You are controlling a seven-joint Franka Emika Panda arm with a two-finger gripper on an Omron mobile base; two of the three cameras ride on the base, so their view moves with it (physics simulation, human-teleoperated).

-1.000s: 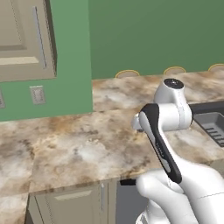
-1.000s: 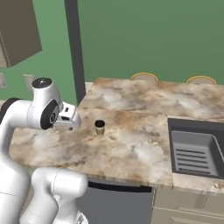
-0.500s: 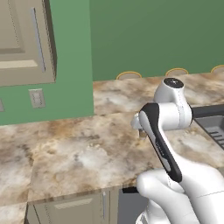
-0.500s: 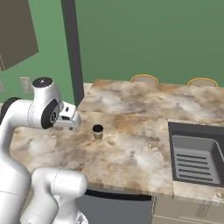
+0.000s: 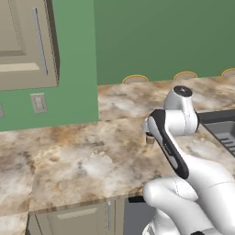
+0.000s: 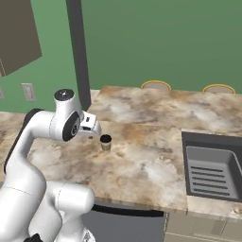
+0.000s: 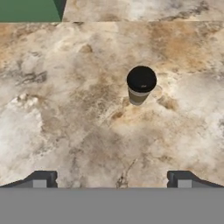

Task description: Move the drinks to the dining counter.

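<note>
The gripper (image 7: 111,179) is seen with its jaws spread wide and nothing between them, its two dark fingertips (image 7: 41,179) standing well apart at the bottom of the hand view. It is held above the marbled counter (image 6: 142,165), and in the right base view the gripper (image 6: 90,128) hangs just beside and above the paper cup (image 6: 105,143), apart from it. The paper cup (image 7: 141,85), tan with a dark lid, stands upright on the stone ahead of the open jaws and slightly off their centre line, so no grasp has been made. In the left base view only a sliver of the paper cup (image 5: 149,139) is visible behind the arm. Relative to the cup, a sunken sink (image 6: 212,165) lies well apart on the same slab, and round tan stool seats (image 6: 156,85) line the far edge of the dining counter (image 6: 160,106) beyond it. It is judged that the task is at an early stage: this drink has yet to be gripped, lifted and carried across to the stool side. No green bottle or black bottle is seen here.
</note>
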